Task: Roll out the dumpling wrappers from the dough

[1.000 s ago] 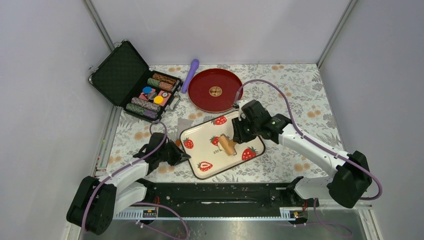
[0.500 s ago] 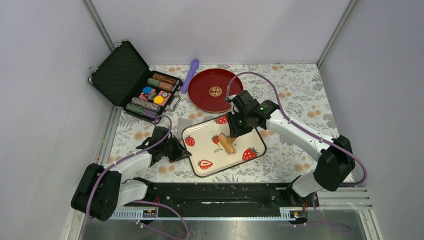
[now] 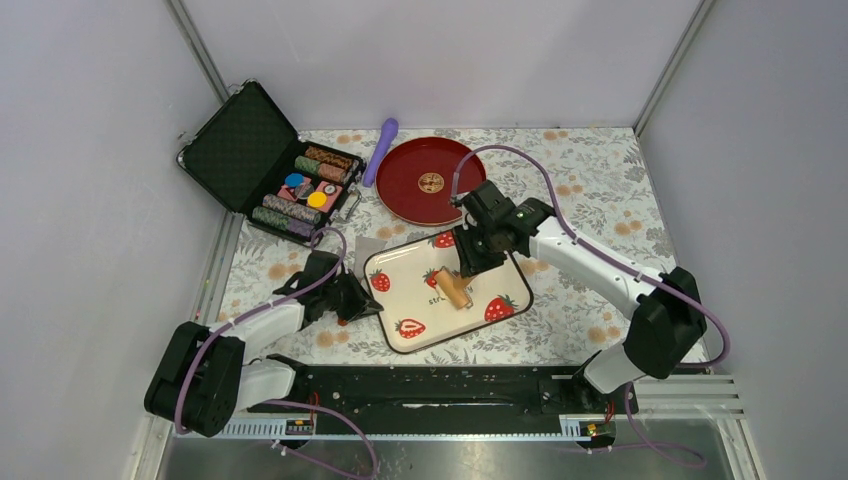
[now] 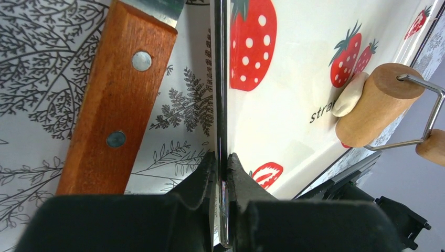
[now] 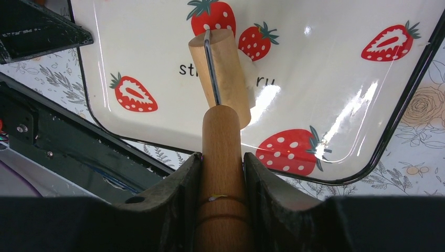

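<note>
Pinching the left rim of the strawberry tray (image 3: 405, 292) with the left gripper (image 4: 221, 164), fingers closed almost flush on the thin black edge. Gripping the roller (image 5: 219, 68) by its wooden handle with the right gripper (image 5: 221, 168), fingers snug against both sides of it. Spotted the dough (image 4: 350, 94) as a small pale lump on the tray, tucked against the roller's drum and touching it, right over the printed word. Can only read "stra" from the left wrist view and "st…ru" from the right wrist view, with the rest hidden under roller and dough. Seeing the tray near the middle of the tabletop, a bit toward the near edge and turned at an angle. Also got a scraper (image 4: 113, 100) with a riveted wooden handle lying just beside the tray's left rim, on the floral tablecloth (image 3: 610, 160). Over by the far-left corner, an open black case (image 3: 235, 140) full of poker chips. Near the middle of the far edge, a red plate (image 3: 430, 180) with a purple stick (image 3: 381, 150) just beside it. Can't make out the gold emblem in the plate's middle, too small.
</note>
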Motion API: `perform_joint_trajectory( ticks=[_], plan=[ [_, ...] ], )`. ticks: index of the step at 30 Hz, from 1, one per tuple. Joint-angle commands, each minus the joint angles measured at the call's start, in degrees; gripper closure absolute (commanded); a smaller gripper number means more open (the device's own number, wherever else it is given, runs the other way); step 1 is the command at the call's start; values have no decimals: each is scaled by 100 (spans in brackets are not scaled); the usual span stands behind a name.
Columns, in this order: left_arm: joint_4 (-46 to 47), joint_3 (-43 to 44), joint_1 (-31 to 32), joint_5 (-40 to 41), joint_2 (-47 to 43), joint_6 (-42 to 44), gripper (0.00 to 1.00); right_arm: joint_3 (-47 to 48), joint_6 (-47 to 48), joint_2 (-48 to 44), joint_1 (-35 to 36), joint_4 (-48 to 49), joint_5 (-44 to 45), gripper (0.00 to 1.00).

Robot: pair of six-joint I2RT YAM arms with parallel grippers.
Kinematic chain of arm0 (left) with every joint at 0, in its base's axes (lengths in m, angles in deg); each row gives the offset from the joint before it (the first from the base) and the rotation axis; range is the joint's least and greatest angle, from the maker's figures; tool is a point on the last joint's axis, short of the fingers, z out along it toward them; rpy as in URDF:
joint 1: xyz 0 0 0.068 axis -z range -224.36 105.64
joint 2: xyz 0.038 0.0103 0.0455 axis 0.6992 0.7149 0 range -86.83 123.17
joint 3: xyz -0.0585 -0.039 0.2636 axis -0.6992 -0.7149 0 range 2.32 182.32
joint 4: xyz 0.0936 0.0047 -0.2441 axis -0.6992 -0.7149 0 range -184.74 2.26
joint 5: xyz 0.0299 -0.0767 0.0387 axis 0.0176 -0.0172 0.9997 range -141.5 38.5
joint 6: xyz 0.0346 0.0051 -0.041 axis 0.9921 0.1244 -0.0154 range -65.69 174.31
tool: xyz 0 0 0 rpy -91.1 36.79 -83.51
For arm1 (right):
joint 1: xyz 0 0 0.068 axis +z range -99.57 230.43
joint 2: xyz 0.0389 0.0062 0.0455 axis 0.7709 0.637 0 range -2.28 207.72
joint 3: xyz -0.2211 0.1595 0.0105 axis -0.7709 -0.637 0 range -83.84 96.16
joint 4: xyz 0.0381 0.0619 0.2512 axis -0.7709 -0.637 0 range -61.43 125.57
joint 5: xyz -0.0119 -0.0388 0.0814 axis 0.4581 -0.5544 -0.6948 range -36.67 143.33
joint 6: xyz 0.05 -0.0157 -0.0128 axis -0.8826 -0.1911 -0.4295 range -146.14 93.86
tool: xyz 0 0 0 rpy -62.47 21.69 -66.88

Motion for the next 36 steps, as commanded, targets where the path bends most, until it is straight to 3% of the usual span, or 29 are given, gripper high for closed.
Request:
perform_joint_trajectory(
  ticks=[1, 18, 36],
  plan=[
    [-598, -106, -18, 490, 231, 478, 100, -101, 21, 429, 20, -683, 494, 100],
    [-632, -6, -6, 446, 340, 517, 100, 404, -48, 1348, 23, -1397, 839, 100],
    [-638, 3, 23, 432, 338, 539, 100, 496, 5, 1929, 27, -1638, 39, 100]
  ],
)
